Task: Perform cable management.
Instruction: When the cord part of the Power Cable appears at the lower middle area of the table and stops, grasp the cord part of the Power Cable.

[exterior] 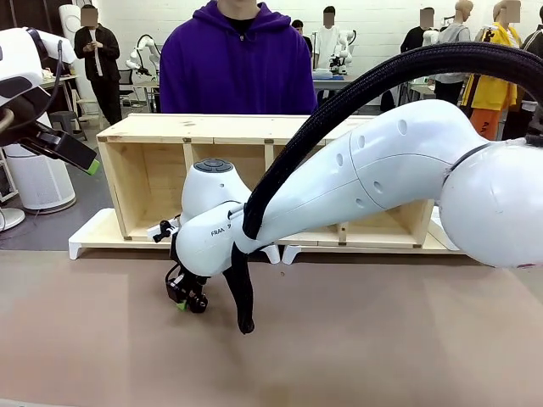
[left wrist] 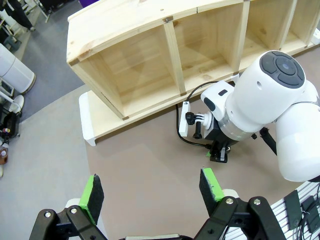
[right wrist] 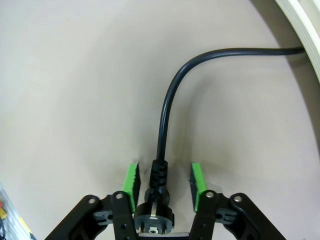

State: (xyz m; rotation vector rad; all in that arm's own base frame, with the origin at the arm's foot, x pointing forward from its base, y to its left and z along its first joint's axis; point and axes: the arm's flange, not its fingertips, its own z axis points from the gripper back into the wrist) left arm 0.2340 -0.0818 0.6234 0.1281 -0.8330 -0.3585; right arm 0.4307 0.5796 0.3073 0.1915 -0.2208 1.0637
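The cable (right wrist: 165, 107) is a thin black cord lying on the brown table. It curves in from the upper right and ends in a black plug (right wrist: 156, 212). My right gripper (right wrist: 164, 182) points down at the table and straddles that plug end. Its green pads (right wrist: 131, 181) stand a little off the cord on either side, so it is open. From the front, this gripper (exterior: 184, 297) is low over the table before the wooden shelf (exterior: 254, 129). In the left wrist view the arm's own wiring runs from a white wrist camera (left wrist: 183, 119) to the right gripper (left wrist: 217, 152). My left gripper (left wrist: 150, 189) hovers high, open and holding nothing.
A person in a purple hoodie (exterior: 237, 64) stands behind the shelf. The shelf lies on a white board (exterior: 85, 242) at the table's far side. My right arm and its thick ribbed hose (exterior: 339, 102) cross in front of the shelf. The left gripper (exterior: 61, 144) is raised at the far left.
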